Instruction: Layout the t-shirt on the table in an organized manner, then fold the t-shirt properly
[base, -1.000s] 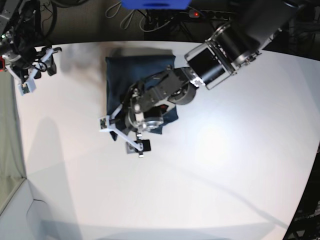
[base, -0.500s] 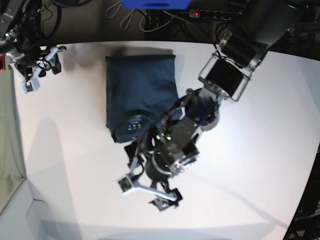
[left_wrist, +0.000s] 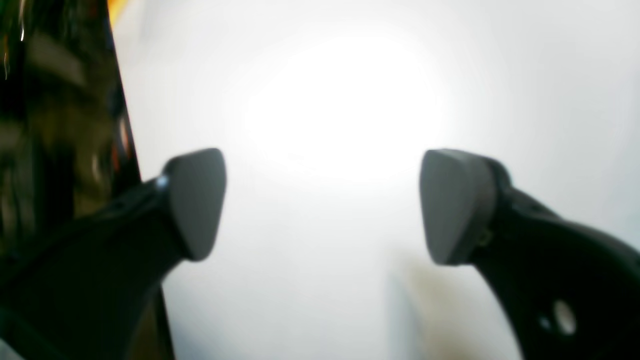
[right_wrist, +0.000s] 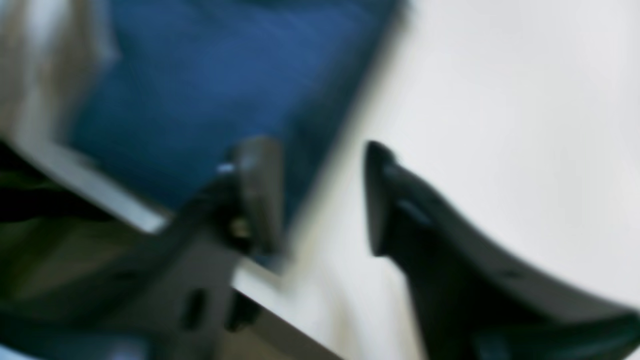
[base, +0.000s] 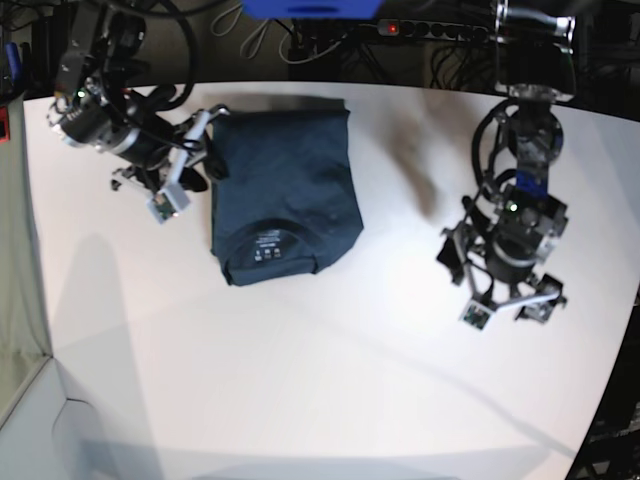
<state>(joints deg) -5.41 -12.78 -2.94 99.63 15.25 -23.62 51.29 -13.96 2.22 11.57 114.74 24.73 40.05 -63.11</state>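
White table (base: 330, 400), mostly bare. Folded t-shirt (base: 283, 190) lying toward far-left part, compact dark navy rectangle, edges fairly square, collar label marks facing up at near end. Looks like end of folding, tidy-up stage at most; next move probably just squaring left edge or backing off. Left gripper (base: 508, 308) well apart above bare table, jaws spread wide, empty. Right gripper (base: 180, 180) just beside shirt's left edge, jaws narrowly parted, nothing between them.
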